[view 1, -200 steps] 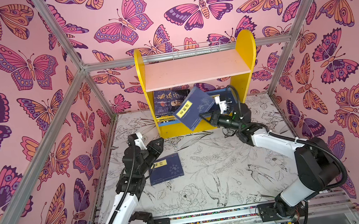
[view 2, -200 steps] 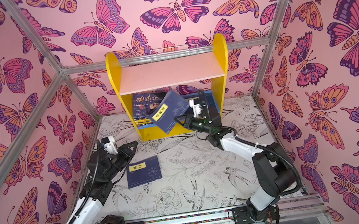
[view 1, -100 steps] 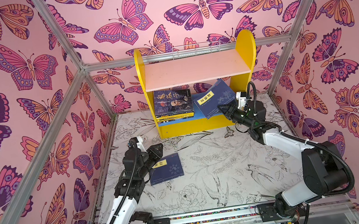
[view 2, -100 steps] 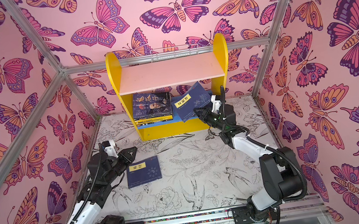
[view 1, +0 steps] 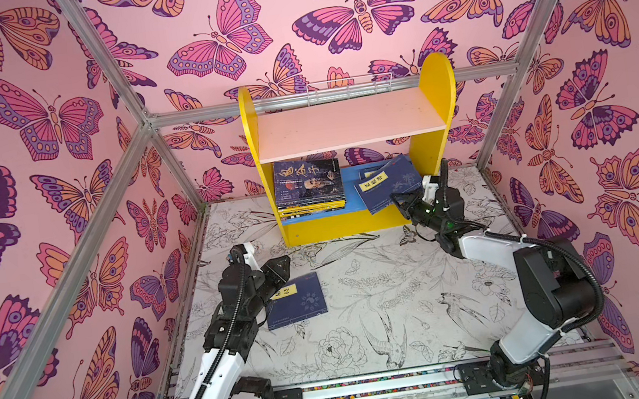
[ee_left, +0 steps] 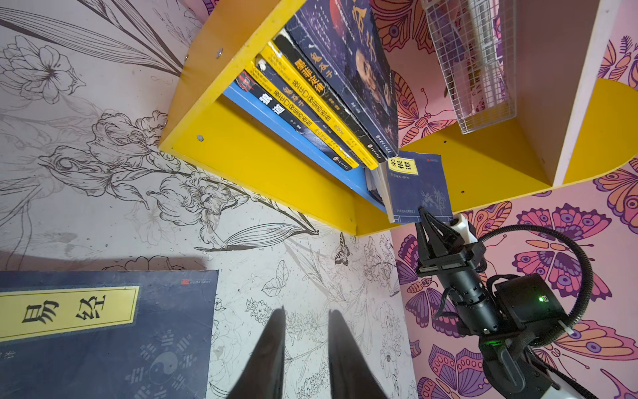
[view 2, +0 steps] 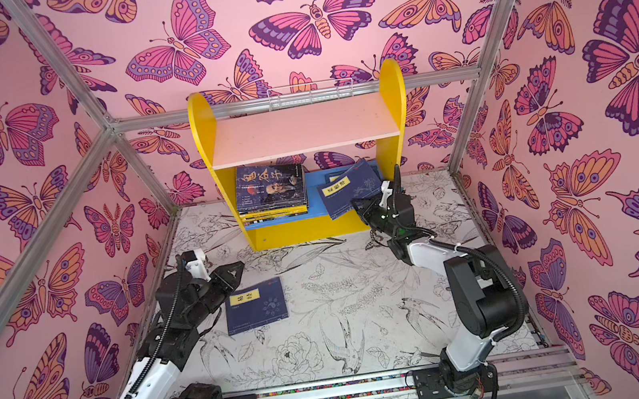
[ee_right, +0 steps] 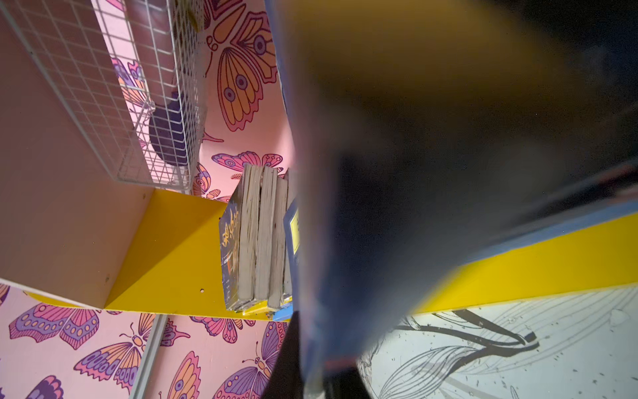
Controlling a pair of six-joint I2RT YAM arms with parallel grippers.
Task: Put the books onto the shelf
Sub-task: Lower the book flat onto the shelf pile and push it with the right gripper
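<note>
Navy paperback with a yellow title label sits tilted on the blue lower board of the shelf, right-hand side, its near corner sticking out past the board's front edge. My right tool is clamped on that near corner; in the left wrist view the two fingers pinch the cover edge, and the right wrist view is mostly filled by the blurred blue cover. Under this book I see another blue one lying flat, only partly showing.

Left half of the lower board holds a flat stack, top book dark with a face and calligraphy; yellow and black spines below it show in the left wrist view. Pale pink upper board carries a white wire rack at the back edge.

Second navy book, yellow label, lies flat on the counter, left of centre, well apart from the shelf. My left tool hovers just beside its far left corner, fingers slightly apart, nothing between them, not touching the cover as far as I can tell.
</note>
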